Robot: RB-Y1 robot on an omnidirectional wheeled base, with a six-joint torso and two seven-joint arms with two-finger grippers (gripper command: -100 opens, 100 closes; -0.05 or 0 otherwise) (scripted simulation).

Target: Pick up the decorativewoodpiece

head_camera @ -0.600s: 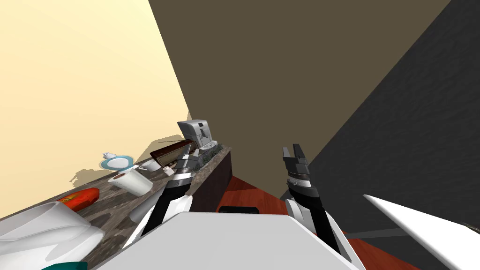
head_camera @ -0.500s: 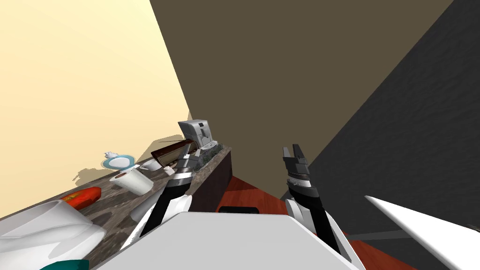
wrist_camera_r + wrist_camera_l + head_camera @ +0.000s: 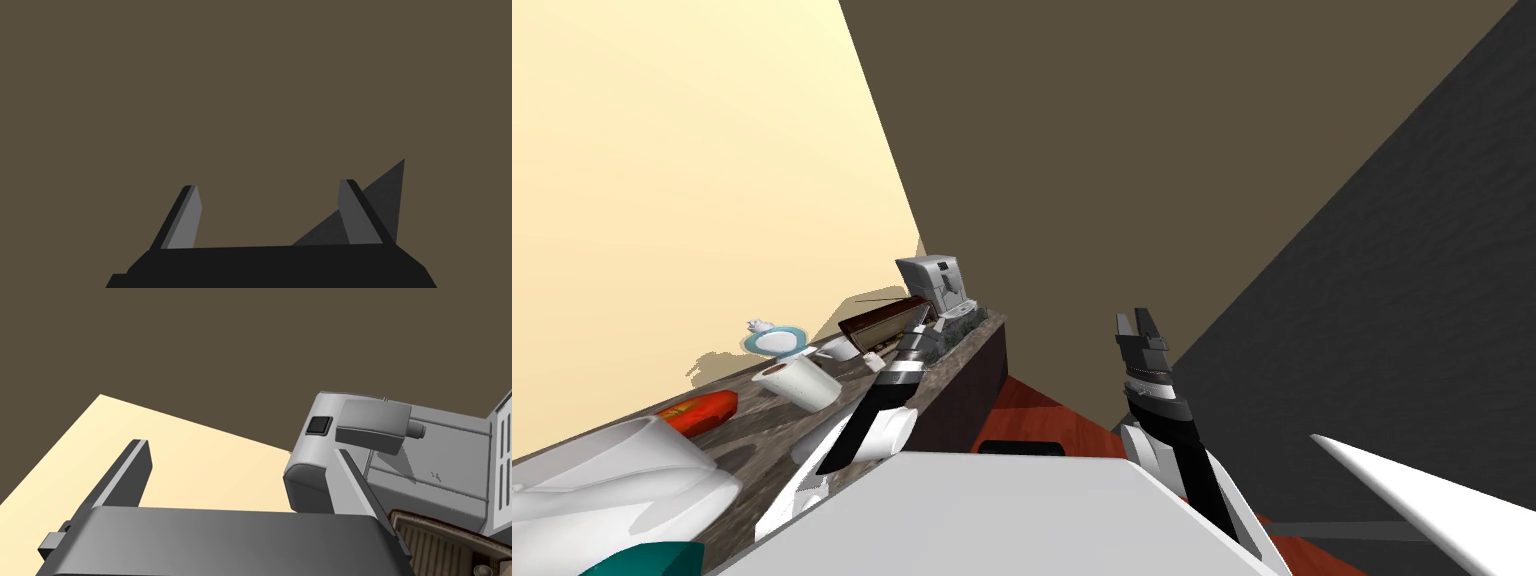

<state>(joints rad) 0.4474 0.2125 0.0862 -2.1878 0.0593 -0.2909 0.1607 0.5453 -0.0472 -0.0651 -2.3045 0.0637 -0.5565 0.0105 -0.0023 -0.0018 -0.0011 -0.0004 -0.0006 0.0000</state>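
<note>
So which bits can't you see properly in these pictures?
Brown wooden piece: left wrist view, cut off by the picture's corner and partly behind the dark body of the left gripper.
Small things beside it on the counter: head view, too small to name.
Teal thing: head view, cut by the bottom edge.
Grey machine: left wrist view, far side cut off.

Home kitchen, mottled countertop (image 3: 747, 430) along a cream wall (image 3: 662, 150), grey coffee machine (image 3: 934, 283), paper towel roll (image 3: 799, 383), blue-rimmed plate (image 3: 777, 342), reddish wood floor (image 3: 1042, 410)
</note>
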